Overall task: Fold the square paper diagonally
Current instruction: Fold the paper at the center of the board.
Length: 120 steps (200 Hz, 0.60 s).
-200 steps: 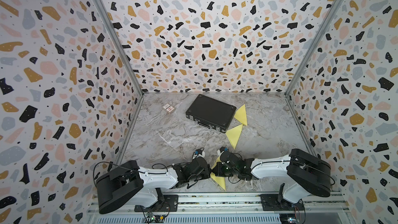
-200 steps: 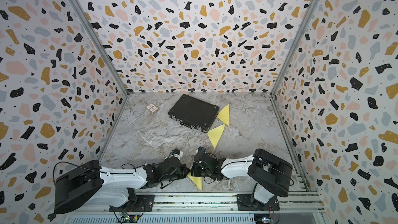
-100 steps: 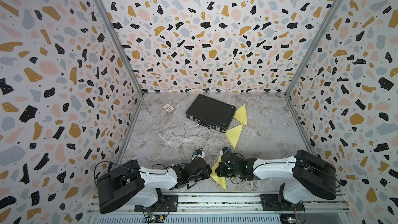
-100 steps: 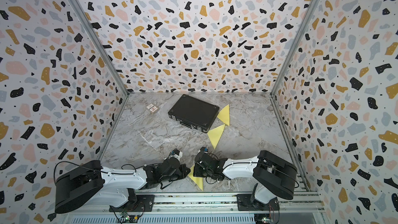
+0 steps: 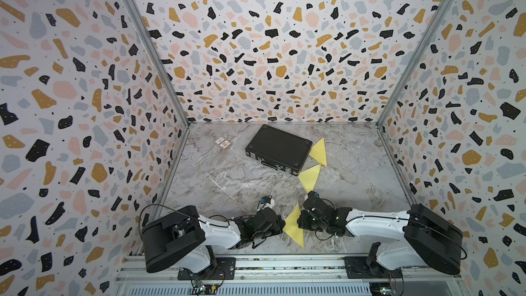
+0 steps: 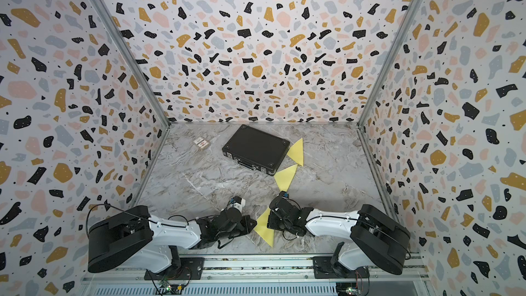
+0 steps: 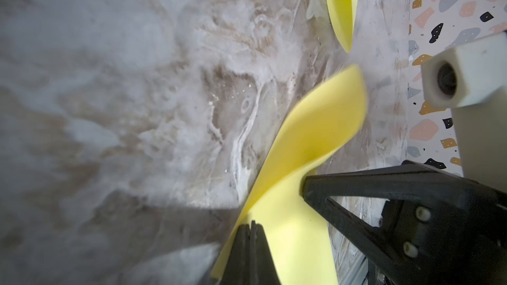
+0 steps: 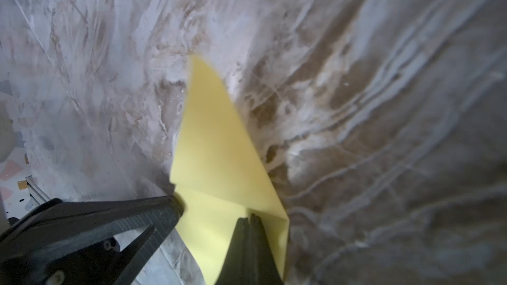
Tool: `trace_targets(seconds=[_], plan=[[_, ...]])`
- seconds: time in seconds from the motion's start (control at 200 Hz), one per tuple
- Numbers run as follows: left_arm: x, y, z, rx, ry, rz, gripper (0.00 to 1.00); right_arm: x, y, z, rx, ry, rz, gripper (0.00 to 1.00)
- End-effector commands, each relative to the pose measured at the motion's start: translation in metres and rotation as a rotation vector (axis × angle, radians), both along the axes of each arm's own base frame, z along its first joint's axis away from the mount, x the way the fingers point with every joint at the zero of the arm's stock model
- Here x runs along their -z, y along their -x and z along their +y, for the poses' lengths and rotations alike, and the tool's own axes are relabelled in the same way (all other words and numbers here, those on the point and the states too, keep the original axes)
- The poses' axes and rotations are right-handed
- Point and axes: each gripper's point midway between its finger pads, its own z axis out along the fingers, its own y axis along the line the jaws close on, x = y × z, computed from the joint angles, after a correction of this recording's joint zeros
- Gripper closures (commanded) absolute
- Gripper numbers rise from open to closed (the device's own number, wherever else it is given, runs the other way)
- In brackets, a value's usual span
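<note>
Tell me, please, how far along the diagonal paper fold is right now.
Done: a far triangle and a nearer triangle, both folded, lie by the black case. In hand: the left claw stays on and the shut right claw slides over a third yellow sheet, already doubled over but bowed. Left: probably flattening its crease and drawing back.

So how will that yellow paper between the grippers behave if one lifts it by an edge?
Probably floppy: the yellow paper bows up freely beside the shut left gripper. Likely very light, so on the smooth marble table a push may slide it. It seems to hold creases: a sharp fold shows in the right wrist view.
</note>
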Motion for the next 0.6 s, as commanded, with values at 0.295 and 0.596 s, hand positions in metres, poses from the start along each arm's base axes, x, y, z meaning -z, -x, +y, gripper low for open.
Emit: trace_targets(seconds=[0.295, 0.596], plan=[[0.082, 0.057, 0.108, 0.019, -0.485, 0.224, 1.00, -0.018, 0.000, -0.012, 0.012, -0.144, -0.022, 0.65], [0.077, 0.055, 0.100, 0.028, -0.468, 0.214, 1.00, 0.000, 0.005, -0.004, 0.031, -0.235, 0.087, 0.59]])
